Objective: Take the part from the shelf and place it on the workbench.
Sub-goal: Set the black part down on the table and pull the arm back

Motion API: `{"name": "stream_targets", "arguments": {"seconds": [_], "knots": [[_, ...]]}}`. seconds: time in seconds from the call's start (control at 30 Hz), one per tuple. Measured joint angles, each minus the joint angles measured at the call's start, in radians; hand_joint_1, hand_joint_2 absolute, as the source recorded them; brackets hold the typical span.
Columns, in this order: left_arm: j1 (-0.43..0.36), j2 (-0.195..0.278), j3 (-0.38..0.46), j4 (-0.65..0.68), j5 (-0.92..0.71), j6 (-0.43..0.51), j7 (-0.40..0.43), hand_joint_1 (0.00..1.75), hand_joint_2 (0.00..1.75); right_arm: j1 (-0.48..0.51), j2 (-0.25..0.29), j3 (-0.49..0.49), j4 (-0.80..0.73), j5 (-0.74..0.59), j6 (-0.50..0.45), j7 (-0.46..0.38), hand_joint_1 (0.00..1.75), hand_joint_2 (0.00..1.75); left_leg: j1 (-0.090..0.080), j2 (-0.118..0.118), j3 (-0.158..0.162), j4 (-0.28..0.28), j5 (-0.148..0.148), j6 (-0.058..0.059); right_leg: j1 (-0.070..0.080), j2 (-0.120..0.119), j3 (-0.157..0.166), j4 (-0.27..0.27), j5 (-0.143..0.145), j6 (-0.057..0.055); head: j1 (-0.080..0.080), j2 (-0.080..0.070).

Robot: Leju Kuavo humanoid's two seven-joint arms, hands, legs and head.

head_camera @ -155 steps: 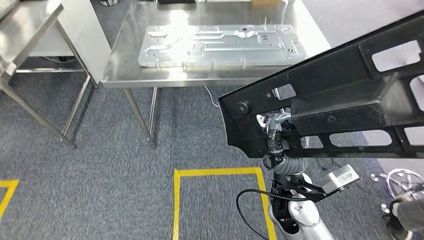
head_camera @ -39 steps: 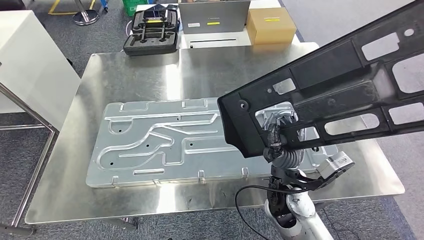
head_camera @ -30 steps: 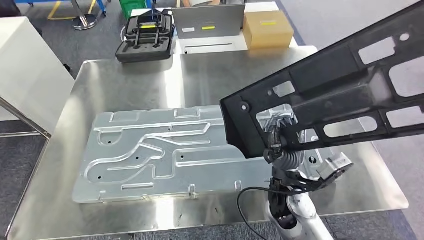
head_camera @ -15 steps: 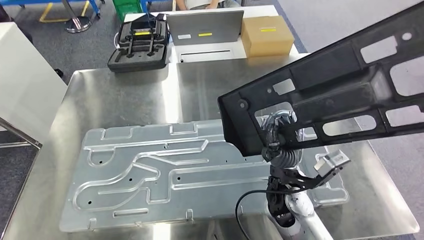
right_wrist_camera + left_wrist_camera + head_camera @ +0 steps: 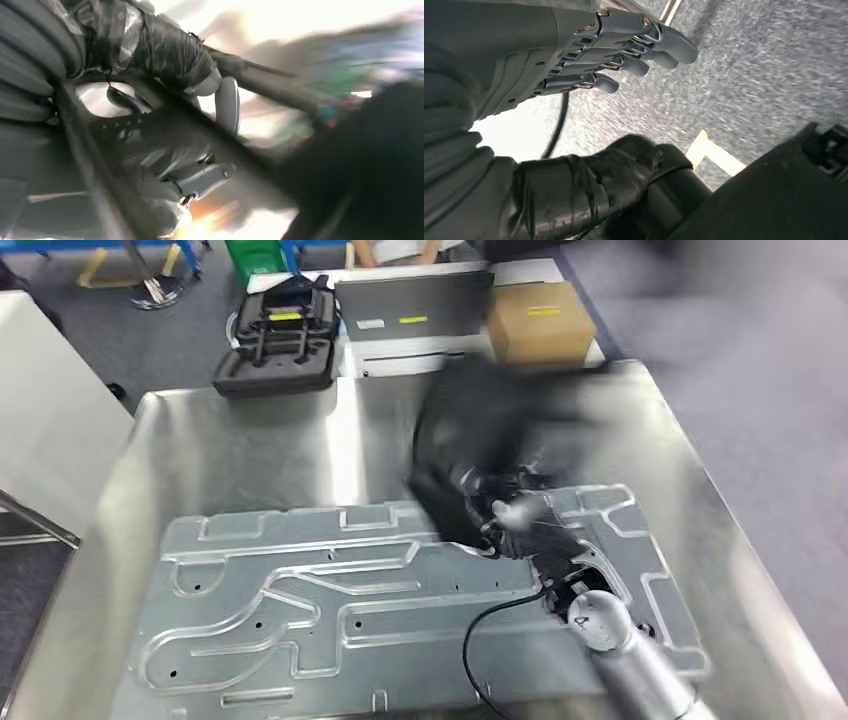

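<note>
The long black plastic part (image 5: 470, 450) is a motion-blurred dark shape low over the middle of the steel workbench (image 5: 240, 450). My right hand (image 5: 505, 512) grips it near its lower end, above the large embossed aluminium plate (image 5: 300, 590) that lies on the bench. In the right wrist view my fingers (image 5: 200, 177) wrap round a bar of the black part (image 5: 165, 135), with the thumb on its other side. My left hand (image 5: 624, 45) hangs over grey carpet with its fingers straight and nothing in it.
Behind the bench stand a black foam case (image 5: 275, 330), a grey panel (image 5: 412, 305) and a cardboard box (image 5: 540, 322). A white cabinet (image 5: 50, 430) is at the left. Bare steel lies between the plate and the bench's far edge.
The black part has swung from high on the right down over the middle of the bench, blurred by the motion. My right arm has reached forward with it.
</note>
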Motion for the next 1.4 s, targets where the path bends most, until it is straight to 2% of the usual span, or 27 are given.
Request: {"name": "stream_targets", "arguments": {"seconds": [0.07, 0.1, 0.17, 0.23, 0.27, 0.3, 0.37, 0.43, 0.5, 0.57, 0.6, 0.63, 0.73, 0.77, 0.8, 0.83, 0.93, 1.0, 1.1, 1.13, 1.17, 1.23, 1.27, 1.3, 1.33, 1.37, 1.4], "knots": [[-0.005, 0.007, 0.0, 0.0, 0.011, -0.002, 0.0, 0.0, 1.75, -0.027, -0.057, 0.021, 0.041, 0.516, 0.009, 0.357, 1.75, 1.75, 0.002, -0.004, -0.009, 0.017, -0.01, -0.006, 0.001, -0.017, 0.009, -0.005, 0.01, -0.011, -0.002, 0.0], [-0.008, 0.009, 0.0, 0.0, 0.014, -0.003, 0.001, 0.0, 1.75, -0.029, -0.075, 0.03, 0.059, 0.758, 0.012, 0.49, 1.75, 1.75, 0.004, -0.003, -0.021, 0.04, -0.029, -0.011, 0.002, -0.029, 0.011, -0.009, 0.013, -0.016, -0.003, 0.0], [-0.012, 0.011, 0.0, 0.0, 0.015, -0.007, 0.005, 0.0, 1.75, -0.033, -0.11, 0.044, 0.094, 1.066, 0.022, 0.588, 1.75, 1.75, 0.009, 0.005, -0.063, 0.134, -0.094, -0.023, 0.002, -0.042, 0.003, -0.014, 0.022, -0.025, -0.005, 0.0], [-0.014, 0.011, 0.0, 0.0, 0.016, -0.01, 0.009, 0.0, 1.75, -0.049, -0.136, 0.05, 0.116, 1.148, 0.027, 0.516, 1.75, 1.75, 0.02, 0.011, -0.102, 0.241, -0.15, -0.032, 0.002, -0.039, -0.01, -0.013, 0.03, -0.029, -0.004, 0.0], [-0.016, 0.011, 0.0, 0.0, 0.017, -0.011, 0.009, 0.0, 1.75, -0.054, -0.143, 0.054, 0.122, 1.111, 0.027, 0.467, 1.75, 1.75, 0.025, 0.013, -0.102, 0.262, -0.157, -0.035, 0.001, -0.034, -0.014, -0.013, 0.034, -0.028, -0.005, 0.0], [-0.017, 0.011, 0.0, 0.0, 0.019, -0.014, 0.01, 0.0, 1.75, -0.056, -0.149, 0.059, 0.128, 1.026, 0.027, 0.428, 1.75, 1.75, 0.029, 0.014, -0.085, 0.248, -0.148, -0.037, 0.0, -0.028, -0.016, -0.013, 0.037, -0.025, -0.004, 0.0], [-0.02, 0.011, 0.0, 0.0, 0.023, -0.02, 0.013, 0.0, 1.75, -0.056, -0.16, 0.071, 0.138, 0.793, 0.026, 0.392, 1.75, 1.75, 0.036, 0.014, -0.01, 0.12, -0.093, -0.041, -0.004, -0.019, -0.017, -0.012, 0.043, -0.017, -0.005, 0.0], [-0.024, 0.011, 0.0, 0.0, 0.027, -0.025, 0.015, 0.0, 1.75, -0.064, -0.172, 0.081, 0.146, 0.651, 0.026, 0.386, 1.75, 1.75, 0.032, 0.012, 0.042, 0.011, -0.066, -0.041, -0.006, -0.015, -0.02, -0.012, 0.053, -0.003, -0.004, 0.0], [-0.026, 0.011, 0.0, 0.0, 0.029, -0.028, 0.017, 0.0, 1.75, -0.074, -0.183, 0.086, 0.152, 0.626, 0.026, 0.386, 1.75, 1.75, 0.024, 0.011, 0.045, -0.007, -0.059, -0.032, -0.007, -0.014, -0.022, -0.015, 0.062, 0.011, -0.003, 0.0], [-0.026, 0.011, 0.0, 0.0, 0.029, -0.029, 0.019, 0.0, 1.75, -0.076, -0.189, 0.09, 0.158, 0.62, 0.026, 0.388, 1.75, 1.75, 0.02, 0.012, 0.042, -0.011, -0.033, -0.017, -0.012, -0.012, -0.023, -0.02, 0.071, 0.026, -0.002, 0.0], [-0.026, 0.011, 0.0, 0.0, 0.03, -0.03, 0.019, 0.0, 1.75, -0.076, -0.192, 0.091, 0.16, 0.619, 0.026, 0.389, 1.75, 1.75, 0.019, 0.014, 0.038, -0.015, -0.022, -0.008, -0.015, -0.011, -0.029, -0.011, 0.058, 0.03, -0.002, 0.0], [-0.028, 0.012, 0.0, 0.0, 0.03, -0.03, 0.02, 0.0, 1.75, -0.075, -0.195, 0.093, 0.163, 0.618, 0.026, 0.388, 1.75, 1.75, 0.019, 0.015, 0.031, -0.019, -0.01, 0.002, -0.016, -0.009, -0.042, 0.017, 0.029, 0.033, -0.001, 0.0], [-0.032, 0.014, 0.0, 0.0, 0.032, -0.032, 0.022, 0.0, 1.75, -0.075, -0.203, 0.099, 0.17, 0.614, 0.025, 0.386, 1.75, 1.75, 0.011, 0.018, -0.001, -0.019, 0.017, 0.019, -0.014, -0.007, -0.101, 0.204, -0.106, 0.031, 0.003, 0.0], [-0.032, 0.015, 0.0, 0.0, 0.033, -0.032, 0.022, 0.0, 1.75, -0.075, -0.205, 0.101, 0.173, 0.613, 0.025, 0.385, 1.75, 1.75, 0.007, 0.019, -0.011, -0.018, 0.024, 0.021, -0.013, -0.007, -0.108, 0.251, -0.128, 0.03, 0.004, 0.0], [-0.032, 0.015, 0.0, 0.0, 0.033, -0.032, 0.022, 0.0, 1.75, -0.076, -0.206, 0.102, 0.175, 0.612, 0.025, 0.384, 1.75, 1.75, 0.003, 0.018, -0.022, -0.015, 0.03, 0.022, -0.01, -0.006, -0.097, 0.263, -0.13, 0.029, 0.003, 0.0], [-0.032, 0.014, 0.0, 0.0, 0.033, -0.033, 0.022, 0.0, 1.75, -0.077, -0.207, 0.103, 0.177, 0.611, 0.024, 0.383, 1.75, 1.75, 0.001, 0.018, -0.031, -0.012, 0.035, 0.023, -0.008, -0.006, -0.066, 0.237, -0.118, 0.025, 0.003, 0.0], [-0.031, 0.014, 0.0, 0.0, 0.035, -0.032, 0.023, 0.0, 1.75, -0.086, -0.21, 0.105, 0.179, 0.608, 0.023, 0.38, 1.75, 1.75, -0.001, 0.016, -0.053, -0.001, 0.047, 0.019, 0.005, -0.006, 0.071, 0.047, -0.076, 0.009, 0.003, 0.0], [-0.032, 0.014, 0.0, 0.0, 0.036, -0.031, 0.023, 0.0, 1.75, -0.091, -0.21, 0.107, 0.181, 0.604, 0.022, 0.378, 1.75, 1.75, -0.001, 0.015, -0.057, 0.0, 0.057, 0.01, 0.013, -0.006, 0.103, -0.011, -0.068, 0.002, 0.004, 0.0], [-0.033, 0.014, 0.0, 0.0, 0.038, -0.031, 0.024, 0.0, 1.75, -0.093, -0.211, 0.112, 0.186, 0.6, 0.021, 0.378, 1.75, 1.75, 0.0, 0.014, -0.061, -0.003, 0.07, -0.007, 0.014, -0.008, 0.094, -0.024, -0.042, -0.009, 0.006, 0.0], [-0.033, 0.014, 0.0, 0.0, 0.039, -0.031, 0.025, 0.0, 1.75, -0.094, -0.211, 0.113, 0.187, 0.599, 0.02, 0.377, 1.75, 1.75, 0.0, 0.014, -0.069, 0.009, 0.053, -0.013, 0.01, -0.009, 0.088, -0.031, -0.029, -0.015, 0.005, 0.0], [-0.033, 0.015, 0.0, 0.0, 0.039, -0.031, 0.025, 0.0, 1.75, -0.095, -0.211, 0.114, 0.188, 0.599, 0.02, 0.377, 1.75, 1.75, 0.001, 0.014, -0.082, 0.04, 0.018, -0.019, 0.006, -0.011, 0.079, -0.037, -0.016, -0.021, 0.004, 0.0], [-0.034, 0.015, 0.0, 0.0, 0.04, -0.031, 0.025, 0.0, 1.75, -0.096, -0.211, 0.116, 0.19, 0.598, 0.019, 0.377, 1.75, 1.75, 0.008, 0.016, -0.116, 0.15, -0.078, -0.031, 0.004, -0.013, 0.053, -0.042, 0.008, -0.027, 0.003, 0.0], [-0.034, 0.015, 0.0, 0.0, 0.04, -0.031, 0.025, 0.0, 1.75, -0.097, -0.211, 0.117, 0.192, 0.598, 0.018, 0.377, 1.75, 1.75, 0.013, 0.016, -0.128, 0.208, -0.111, -0.036, 0.004, -0.014, 0.038, -0.041, 0.018, -0.026, 0.003, 0.0], [-0.034, 0.015, 0.0, 0.0, 0.04, -0.031, 0.025, 0.0, 1.75, -0.097, -0.211, 0.117, 0.193, 0.599, 0.018, 0.377, 1.75, 1.75, 0.017, 0.016, -0.129, 0.247, -0.122, -0.04, 0.004, -0.014, 0.022, -0.041, 0.03, -0.025, 0.003, 0.0], [-0.034, 0.015, 0.0, 0.0, 0.04, -0.031, 0.025, 0.0, 1.75, -0.098, -0.211, 0.118, 0.194, 0.599, 0.017, 0.377, 1.75, 1.75, 0.021, 0.016, -0.115, 0.258, -0.112, -0.044, 0.003, -0.015, 0.006, -0.041, 0.041, -0.023, 0.003, 0.0], [-0.034, 0.015, 0.0, 0.0, 0.04, -0.031, 0.025, 0.0, 1.75, -0.099, -0.211, 0.118, 0.195, 0.599, 0.016, 0.377, 1.75, 1.75, 0.026, 0.016, -0.085, 0.236, -0.088, -0.047, 0.002, -0.015, -0.009, -0.04, 0.053, -0.019, 0.003, 0.0], [-0.035, 0.015, 0.0, 0.0, 0.04, -0.031, 0.025, 0.0, 1.75, -0.101, -0.211, 0.118, 0.196, 0.599, 0.015, 0.377, 1.75, 1.75, 0.03, 0.016, -0.038, 0.184, -0.064, -0.049, 0.001, -0.015, -0.024, -0.04, 0.065, -0.015, 0.003, 0.0]]}}
